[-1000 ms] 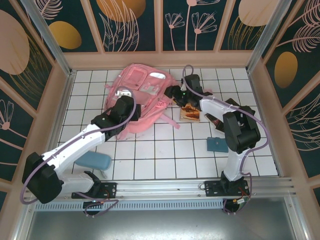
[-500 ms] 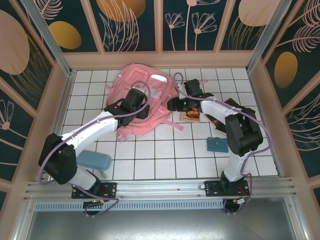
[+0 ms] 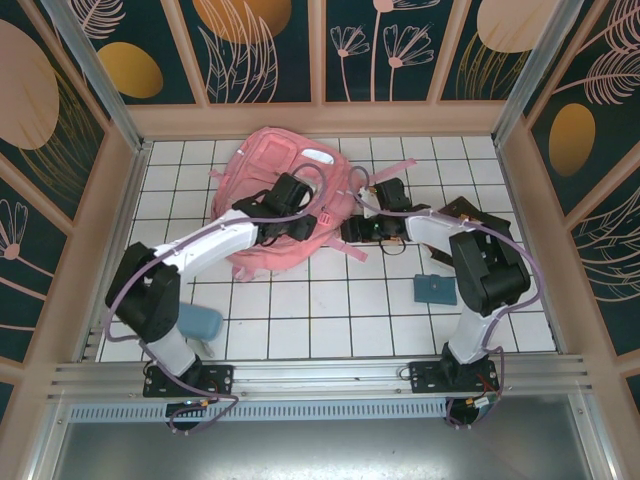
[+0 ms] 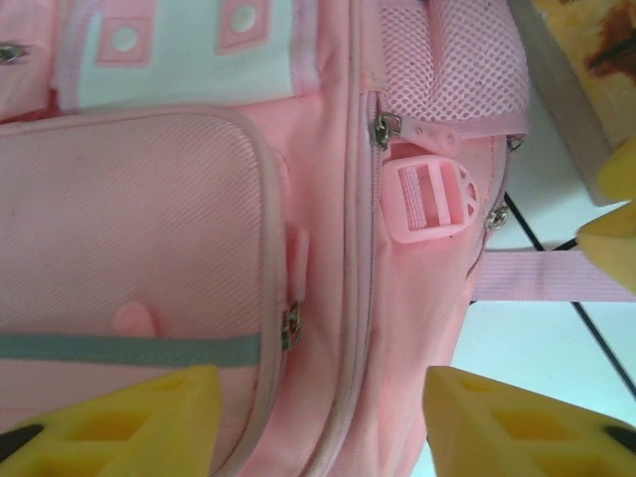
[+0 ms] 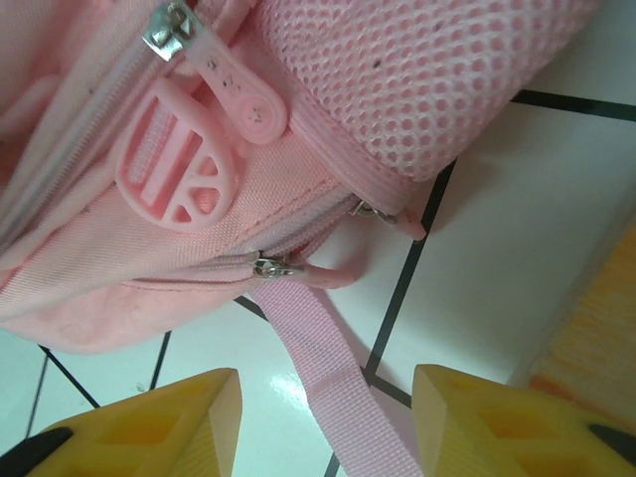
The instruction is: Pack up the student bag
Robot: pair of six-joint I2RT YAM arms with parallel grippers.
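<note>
The pink student bag (image 3: 265, 170) lies, apparently zipped, at the table's eleven o'clock. At its four-o'clock corner the left gripper (image 4: 318, 422) and right gripper (image 5: 328, 417) hover, jaws apart and empty. The step is probably opening it, which next calls for pinching a zipper pull (image 5: 273, 266).

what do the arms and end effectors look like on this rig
The left arm and right arm have white link shells with black joints and bases, and a thin purple cable loops along each. The end effector fingers are blocky yellow pads with hollow cells.
</note>
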